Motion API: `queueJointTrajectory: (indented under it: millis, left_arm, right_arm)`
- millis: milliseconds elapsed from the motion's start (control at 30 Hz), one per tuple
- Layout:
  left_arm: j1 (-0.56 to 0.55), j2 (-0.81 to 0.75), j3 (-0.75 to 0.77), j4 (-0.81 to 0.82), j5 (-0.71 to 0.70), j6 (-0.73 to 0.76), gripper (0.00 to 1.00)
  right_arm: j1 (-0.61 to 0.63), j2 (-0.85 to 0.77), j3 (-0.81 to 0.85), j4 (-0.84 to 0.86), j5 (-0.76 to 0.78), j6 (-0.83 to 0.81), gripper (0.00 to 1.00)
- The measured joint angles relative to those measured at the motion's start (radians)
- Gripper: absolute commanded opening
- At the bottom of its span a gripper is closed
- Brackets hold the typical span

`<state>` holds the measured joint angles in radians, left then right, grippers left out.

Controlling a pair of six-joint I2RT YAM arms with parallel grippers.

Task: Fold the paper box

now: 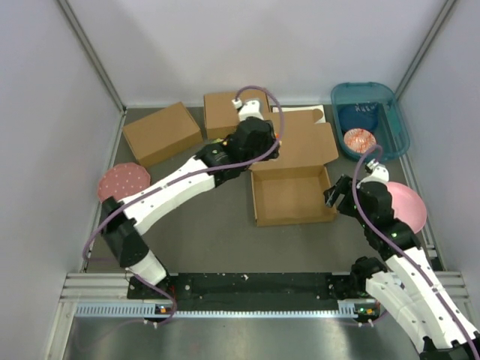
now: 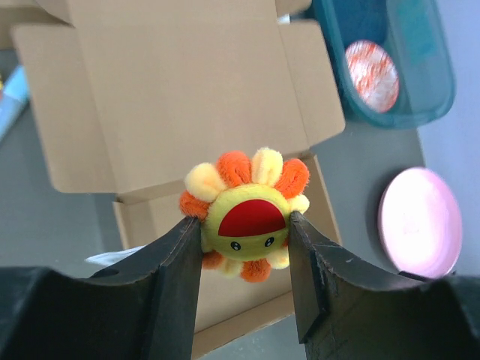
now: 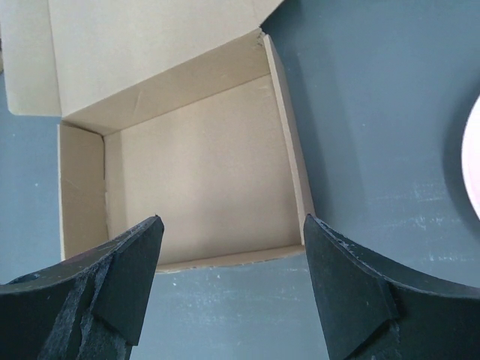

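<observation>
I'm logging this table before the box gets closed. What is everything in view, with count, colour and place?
paper box: 1, brown, table centre, tray formed, lid lying open behind it
closed cardboard boxes: 2, brown, back left and back centre
plush flower: 1, orange and yellow petals, red mouth, above the paper box
bin: 1, teal, back right
patterned disc: 1, red and white, in the bin
plate: 1, pink, right edge
speckled disc: 1, reddish, left edge
white sheet: 1, peeking out behind the lid
left gripper: 1, black, shut on the plush flower
right gripper: 1, black, open, over the tray's near right
</observation>
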<state>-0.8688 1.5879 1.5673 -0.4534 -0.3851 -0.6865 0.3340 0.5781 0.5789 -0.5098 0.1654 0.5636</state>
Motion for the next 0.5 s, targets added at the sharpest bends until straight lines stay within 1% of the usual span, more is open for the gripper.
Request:
queueJointTrajectory:
  millis: [200,233,300,333,367,467,500]
  left_arm:
    - [-0.057,0.195,0.013,0.007,0.042,-0.003,0.48]
    - [-0.063,0.232,0.013,0.007,0.056,-0.005,0.49]
    - [-0.068,0.286,0.013,0.004,0.072,-0.011,0.54]
    - [-0.069,0.311,0.014,0.003,0.081,-0.012,0.57]
    - [-0.069,0.334,0.017,0.000,0.088,-0.014,0.67]
    - [-0.069,0.380,0.030,-0.011,0.101,-0.020,0.83]
    - [-0.069,0.385,0.031,-0.016,0.101,-0.019,0.86]
  right_arm:
    - [0.000,-0.035,0.031,-0.082,0.021,-0.024,0.77]
    - [0.000,-0.041,0.037,-0.087,0.025,-0.027,0.77]
    - [0.000,-0.057,0.050,-0.098,0.033,-0.033,0.77]
    - [0.000,-0.066,0.055,-0.106,0.037,-0.036,0.77]
    - [0.000,-0.072,0.060,-0.111,0.042,-0.038,0.77]
    - [0.000,-0.073,0.065,-0.116,0.050,-0.041,0.77]
    - [0.000,-0.071,0.065,-0.122,0.051,-0.040,0.77]
